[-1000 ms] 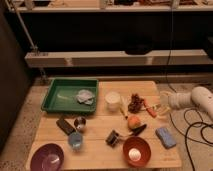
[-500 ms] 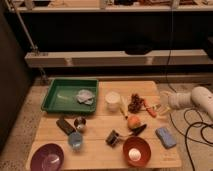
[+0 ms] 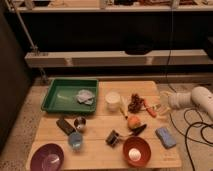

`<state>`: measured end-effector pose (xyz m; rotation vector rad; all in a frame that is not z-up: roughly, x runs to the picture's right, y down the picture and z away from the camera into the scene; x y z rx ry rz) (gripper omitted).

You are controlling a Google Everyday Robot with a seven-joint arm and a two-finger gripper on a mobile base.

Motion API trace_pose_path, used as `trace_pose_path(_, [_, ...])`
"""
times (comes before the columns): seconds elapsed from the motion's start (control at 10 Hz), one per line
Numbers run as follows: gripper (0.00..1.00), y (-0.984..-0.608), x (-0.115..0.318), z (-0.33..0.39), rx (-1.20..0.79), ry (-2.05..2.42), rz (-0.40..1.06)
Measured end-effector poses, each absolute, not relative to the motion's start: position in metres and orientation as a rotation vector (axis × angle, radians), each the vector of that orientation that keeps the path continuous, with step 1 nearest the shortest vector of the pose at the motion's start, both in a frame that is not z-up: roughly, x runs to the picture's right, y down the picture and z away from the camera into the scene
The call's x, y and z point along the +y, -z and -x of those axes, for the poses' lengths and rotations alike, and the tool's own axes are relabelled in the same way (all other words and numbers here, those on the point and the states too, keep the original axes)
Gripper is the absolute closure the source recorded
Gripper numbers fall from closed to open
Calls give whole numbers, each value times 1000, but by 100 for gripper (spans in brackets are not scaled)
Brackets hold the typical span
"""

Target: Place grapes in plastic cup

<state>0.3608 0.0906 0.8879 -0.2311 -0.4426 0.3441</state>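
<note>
The grapes point(image 3: 135, 102), a dark reddish-purple bunch, lie on the wooden table point(image 3: 100, 155) right of centre, next to the wider white cup point(image 3: 113, 100). The pale blue plastic cup point(image 3: 75, 140) stands upright near the front left, just below a small shiny metal cup point(image 3: 79, 123). My white arm point(image 3: 197, 99) comes in from the right edge. My gripper point(image 3: 161, 105) hovers at the table's right side, a short way right of the grapes and far from the blue cup.
A green tray point(image 3: 57, 102) holding crumpled wrap sits at the back left. An orange fruit point(image 3: 133, 122), a reddish stick point(image 3: 150, 109), a blue sponge point(image 3: 165, 137), an orange bowl point(image 3: 136, 151), a purple bowl point(image 3: 47, 157) and dark items point(image 3: 64, 125) are spread across the table. Cables lie on the floor at right.
</note>
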Motion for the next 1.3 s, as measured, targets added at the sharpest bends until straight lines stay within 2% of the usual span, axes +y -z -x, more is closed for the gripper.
trace_pose_path(1.0, [20,-888,91,-361,-443,-344,231])
trace_pose_path(1.3, [20,-876,75,-364,-451,-289,216])
